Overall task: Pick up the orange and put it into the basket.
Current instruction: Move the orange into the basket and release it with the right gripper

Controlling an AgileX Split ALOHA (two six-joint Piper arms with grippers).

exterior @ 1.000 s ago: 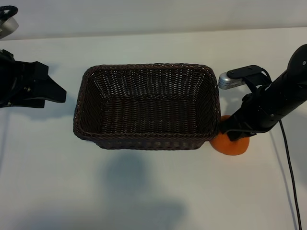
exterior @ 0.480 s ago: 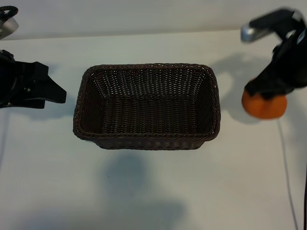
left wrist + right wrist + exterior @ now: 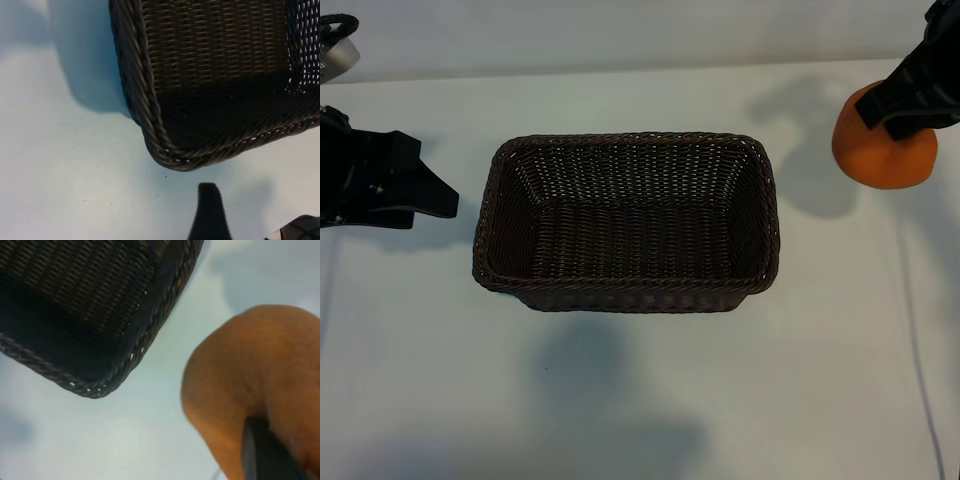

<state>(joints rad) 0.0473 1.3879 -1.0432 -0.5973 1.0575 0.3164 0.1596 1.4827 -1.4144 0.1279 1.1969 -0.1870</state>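
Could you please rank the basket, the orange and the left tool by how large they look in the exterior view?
1. basket
2. left tool and orange: they look alike, and the lifted orange sits nearer the camera, so I would not rank them.

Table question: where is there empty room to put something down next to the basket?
The white table is bare in front of the basket, and along the strip behind it. The basket's inside is empty too. The sides are busier: the left pincer waits at one end, and the right pincer holds the orange up beyond the other.
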